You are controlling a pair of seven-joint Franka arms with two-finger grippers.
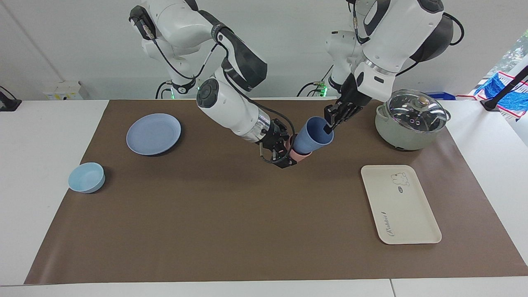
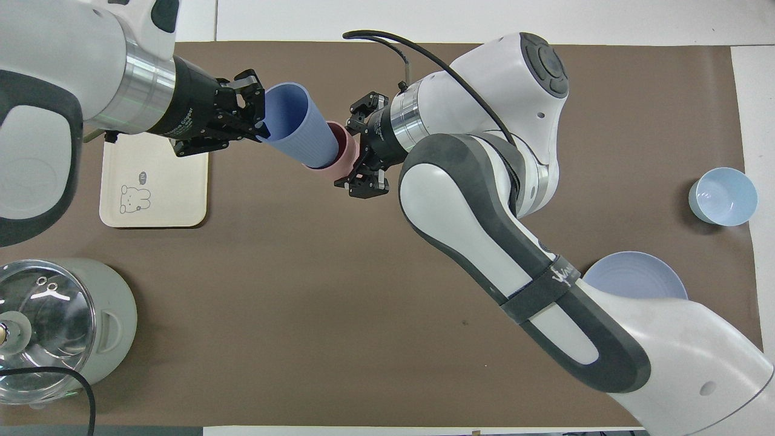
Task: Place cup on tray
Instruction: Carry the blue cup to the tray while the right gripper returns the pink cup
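The periwinkle-blue cup (image 1: 311, 138) (image 2: 300, 133) hangs tilted in the air over the middle of the brown mat, its base nested inside a pink cup (image 1: 299, 156) (image 2: 342, 160). My left gripper (image 1: 330, 119) (image 2: 257, 118) is shut on the blue cup's rim, one finger inside the mouth. My right gripper (image 1: 291, 150) (image 2: 357, 160) is shut on the pink cup from the other end. The cream tray (image 1: 400, 206) (image 2: 163, 194) with the bear drawing lies flat toward the left arm's end of the table, with nothing on it. In the overhead view my left gripper covers part of it.
A grey-green pot (image 1: 412, 119) (image 2: 60, 327) with a glass lid stands nearer to the robots than the tray. A round blue plate (image 1: 153, 134) (image 2: 636, 275) and a light-blue bowl (image 1: 86, 177) (image 2: 723, 197) sit toward the right arm's end.
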